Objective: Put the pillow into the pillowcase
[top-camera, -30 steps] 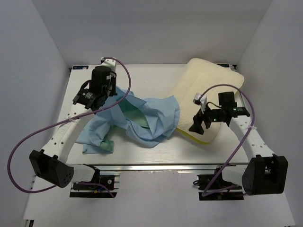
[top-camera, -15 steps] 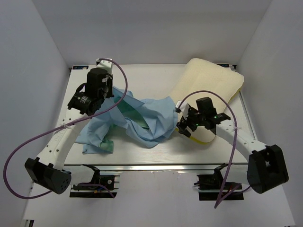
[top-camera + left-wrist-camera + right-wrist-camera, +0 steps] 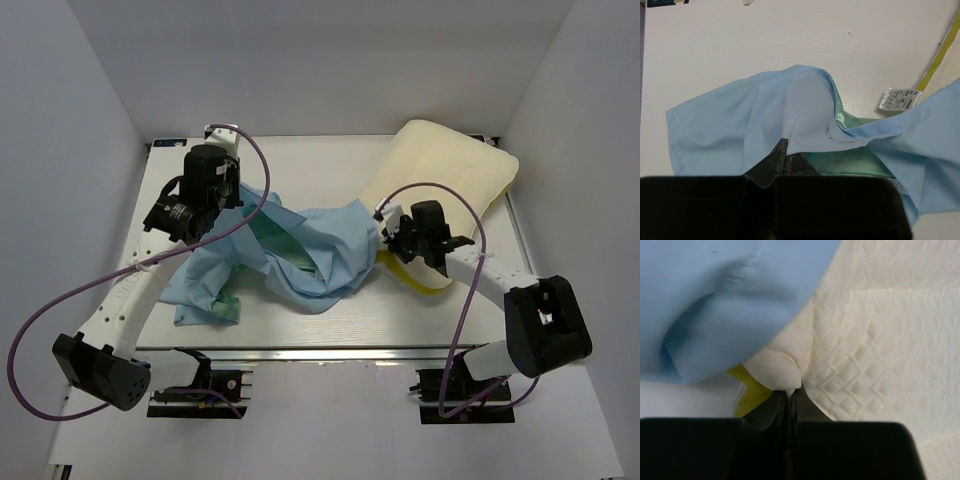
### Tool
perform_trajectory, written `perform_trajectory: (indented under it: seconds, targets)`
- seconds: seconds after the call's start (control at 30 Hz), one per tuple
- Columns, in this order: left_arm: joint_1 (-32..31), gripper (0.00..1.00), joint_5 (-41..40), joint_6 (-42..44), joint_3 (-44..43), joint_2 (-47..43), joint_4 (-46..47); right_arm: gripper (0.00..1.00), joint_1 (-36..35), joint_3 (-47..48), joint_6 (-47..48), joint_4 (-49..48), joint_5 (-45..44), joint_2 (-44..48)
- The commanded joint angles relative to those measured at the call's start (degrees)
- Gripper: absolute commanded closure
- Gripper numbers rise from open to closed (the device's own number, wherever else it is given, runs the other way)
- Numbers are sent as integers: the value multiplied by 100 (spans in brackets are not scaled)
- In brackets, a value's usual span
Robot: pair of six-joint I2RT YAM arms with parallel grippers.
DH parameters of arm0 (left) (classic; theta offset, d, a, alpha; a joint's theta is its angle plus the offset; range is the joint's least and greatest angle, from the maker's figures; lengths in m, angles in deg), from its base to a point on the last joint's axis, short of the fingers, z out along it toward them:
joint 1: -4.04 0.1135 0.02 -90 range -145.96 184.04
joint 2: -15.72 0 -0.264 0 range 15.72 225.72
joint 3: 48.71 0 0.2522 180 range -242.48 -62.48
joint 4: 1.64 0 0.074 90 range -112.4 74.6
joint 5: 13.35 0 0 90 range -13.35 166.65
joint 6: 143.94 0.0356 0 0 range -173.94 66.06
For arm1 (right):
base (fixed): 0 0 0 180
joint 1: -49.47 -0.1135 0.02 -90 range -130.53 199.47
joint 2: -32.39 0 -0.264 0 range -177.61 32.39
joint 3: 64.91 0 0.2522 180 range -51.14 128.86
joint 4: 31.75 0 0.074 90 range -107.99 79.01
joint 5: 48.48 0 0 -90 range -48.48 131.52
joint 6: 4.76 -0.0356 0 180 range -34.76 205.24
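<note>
The cream pillow [image 3: 440, 180] lies at the back right of the table, and its yellow-edged near-left corner is tucked under the pillowcase. The light blue pillowcase [image 3: 320, 250] is crumpled across the middle, with mint-green satin showing inside its folds. My left gripper [image 3: 213, 212] is at the pillowcase's upper left. In the left wrist view it [image 3: 785, 151] is shut on the blue edge of the pillowcase [image 3: 765, 110]. My right gripper [image 3: 390, 240] sits at the pillow's near-left corner. In the right wrist view it [image 3: 789, 392] is shut on a pinched fold of the pillow [image 3: 880, 330], right beside the pillowcase [image 3: 730, 300].
A white care label [image 3: 898, 99] hangs from the pillowcase seam. Purple cables [image 3: 60, 300] loop off both arms. White walls enclose the table [image 3: 300, 160] on the left, back and right.
My right arm has swung left to the pillow's near-left corner, and its jaws went from open to shut on the pillow. The left arm shifted slightly left, still holding the pillowcase.
</note>
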Motion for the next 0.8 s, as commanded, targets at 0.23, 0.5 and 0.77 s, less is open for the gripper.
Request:
perform_trajectory:
  seconds: [0.23,0.5,0.77]
  targets:
    - [29,100,389,-127,-259,405,280,100,2035,1583,-219,854,246,79]
    - [29,100,451,-127,-436,731,376,100,2142,1840,-210,1251,529,756]
    - [29,100,249,-22,-594,828,218,100,2590,2842,-684,1522,1248,694]
